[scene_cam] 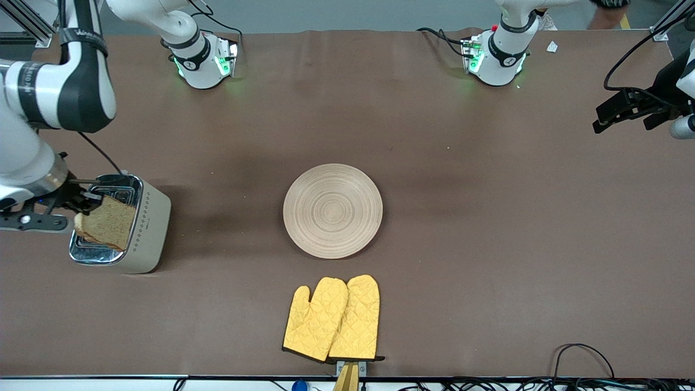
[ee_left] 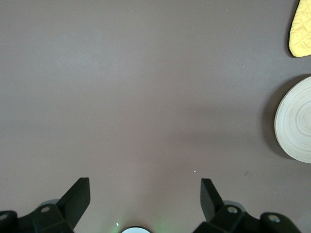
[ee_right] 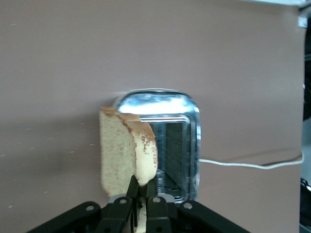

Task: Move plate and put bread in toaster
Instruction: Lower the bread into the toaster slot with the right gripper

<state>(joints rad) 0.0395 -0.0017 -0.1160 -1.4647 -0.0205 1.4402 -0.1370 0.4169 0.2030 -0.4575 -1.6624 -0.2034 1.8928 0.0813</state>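
My right gripper (scene_cam: pixel 89 203) is shut on the bread (scene_cam: pixel 107 222), a brown speckled slice, and holds it tilted just over the chrome top of the cream toaster (scene_cam: pixel 149 231) at the right arm's end of the table. In the right wrist view the bread (ee_right: pixel 121 158) is pinched at its edge between the fingers, over the toaster's slots (ee_right: pixel 177 150). The pale wooden plate (scene_cam: pixel 333 210) lies at the table's middle and shows in the left wrist view (ee_left: pixel 296 121). My left gripper (ee_left: pixel 146 194) is open and empty, up over the left arm's end of the table (scene_cam: pixel 613 114).
A pair of yellow oven mitts (scene_cam: pixel 332 319) lies nearer to the front camera than the plate, near the table's edge. The toaster's white cord (ee_right: pixel 252 165) runs off across the brown table. Cables lie along the front edge.
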